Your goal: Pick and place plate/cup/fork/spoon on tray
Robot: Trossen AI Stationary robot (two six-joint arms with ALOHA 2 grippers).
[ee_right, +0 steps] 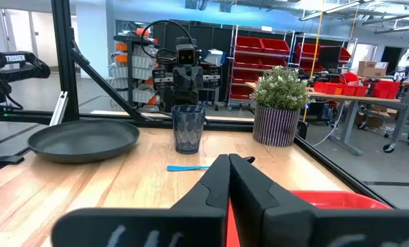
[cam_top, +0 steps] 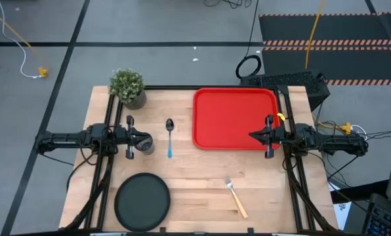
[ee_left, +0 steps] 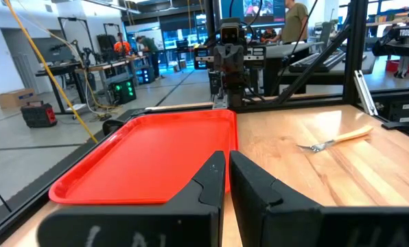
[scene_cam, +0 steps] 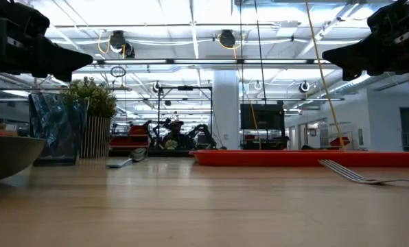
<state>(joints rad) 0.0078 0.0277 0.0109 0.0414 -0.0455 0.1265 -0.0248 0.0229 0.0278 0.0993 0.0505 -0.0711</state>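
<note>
Spoon (ee_right: 189, 167) bowl hidden behind right end effector (ee_right: 230, 162) fingers.

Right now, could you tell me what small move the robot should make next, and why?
Probably open the left gripper and lower it over the cup just beneath it. The tray is bare, nothing is held, and both grippers hover with jaws shut, the right gripper over the tray's edge.

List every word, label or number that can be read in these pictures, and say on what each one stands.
"TROSSEN": white letters on a dark arm part in the left wrist view.
"TROSSEN": on a dark arm part in the right wrist view.
Screen in the room behind: too blurred to read.
Tray, plate, cup: no text.
</note>
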